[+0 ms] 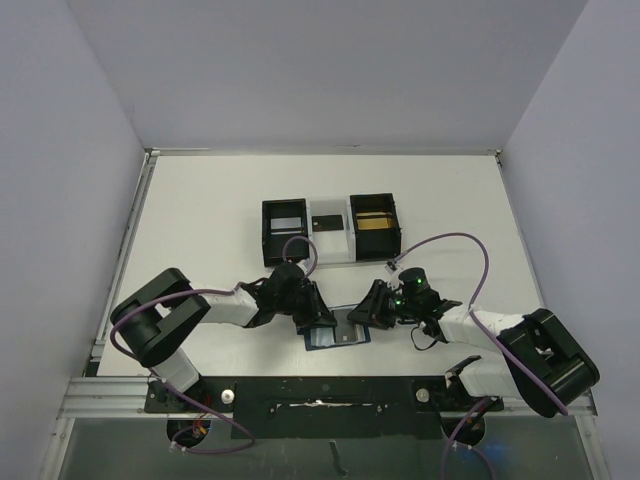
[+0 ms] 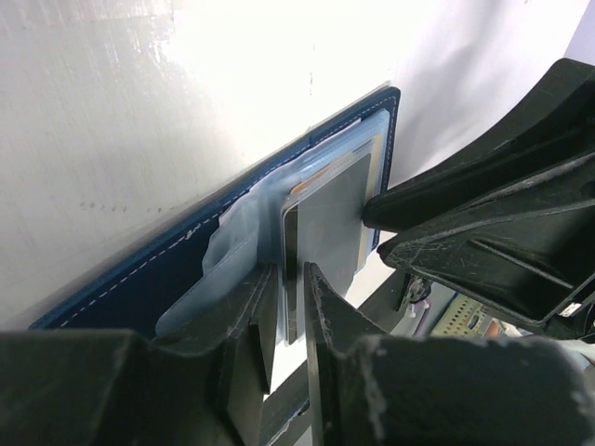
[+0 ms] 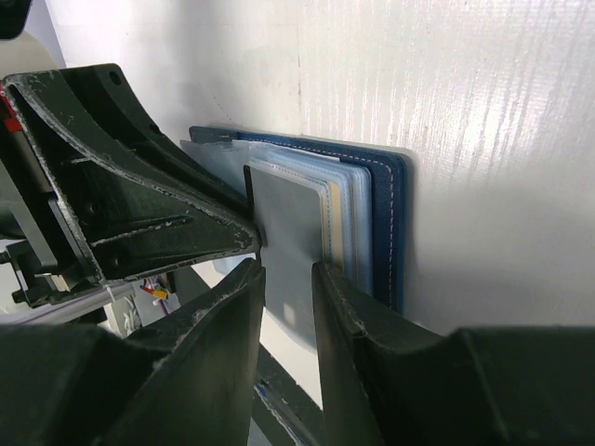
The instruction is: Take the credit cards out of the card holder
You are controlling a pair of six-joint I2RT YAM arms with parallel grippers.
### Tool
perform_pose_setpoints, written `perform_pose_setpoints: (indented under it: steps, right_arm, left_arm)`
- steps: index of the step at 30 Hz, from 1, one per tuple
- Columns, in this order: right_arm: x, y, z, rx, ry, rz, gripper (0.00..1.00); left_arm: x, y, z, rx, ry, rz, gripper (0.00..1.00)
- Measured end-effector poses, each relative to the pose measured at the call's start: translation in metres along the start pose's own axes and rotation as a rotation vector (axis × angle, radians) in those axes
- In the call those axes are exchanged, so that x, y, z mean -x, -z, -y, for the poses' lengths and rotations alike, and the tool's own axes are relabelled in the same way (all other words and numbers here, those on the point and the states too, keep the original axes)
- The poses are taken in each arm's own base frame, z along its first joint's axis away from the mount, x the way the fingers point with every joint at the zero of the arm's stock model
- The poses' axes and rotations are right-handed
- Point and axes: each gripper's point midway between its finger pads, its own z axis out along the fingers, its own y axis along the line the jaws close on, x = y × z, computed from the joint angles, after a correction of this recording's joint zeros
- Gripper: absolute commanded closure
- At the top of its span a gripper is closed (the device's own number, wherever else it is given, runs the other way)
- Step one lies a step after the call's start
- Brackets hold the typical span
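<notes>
Card holder (image 1: pixel 345 335) lies open on the desk (image 1: pixel 200 220), just in front of the black boxes (image 1: pixel 284 228). Left gripper (image 2: pixel 290 279) straddles one edge of a grey credit card (image 2: pixel 330 223). Right gripper (image 3: pixel 288 274) flanks its opposite edge. Whether either gripper clamps the card cannot be told.

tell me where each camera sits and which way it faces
top external: above and behind the bases, looking down at the table; both arms show, left pincer and right pincer at the card holder.
left wrist: on the left arm, looking along its own fingers at a grey card.
right wrist: on the right arm, facing the opposite way, own fingers.
wrist views share the card holder, that card and the other pincer.
</notes>
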Motion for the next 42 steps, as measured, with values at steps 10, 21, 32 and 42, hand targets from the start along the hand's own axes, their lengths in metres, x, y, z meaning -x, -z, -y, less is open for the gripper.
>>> perform_pose_setpoints:
  steps: [10, 21, 32, 42]
  right_arm:
    - [0.000, 0.000, 0.000, -0.001, -0.005, 0.003, 0.71]
    - [-0.001, -0.002, 0.001, -0.006, -0.016, 0.002, 0.73]
    - [-0.002, -0.003, 0.001, -0.008, -0.016, 0.001, 0.73]
    - [-0.001, -0.002, 0.000, -0.011, -0.007, -0.004, 0.70]
  left_arm:
    - [0.000, 0.000, 0.000, 0.000, 0.009, 0.001, 1.00]
    - [-0.002, 0.006, -0.007, -0.023, 0.014, 0.014, 1.00]
    - [0.001, 0.015, -0.011, -0.021, 0.005, 0.028, 1.00]
    - [0.002, 0.019, -0.016, -0.010, 0.001, 0.030, 1.00]
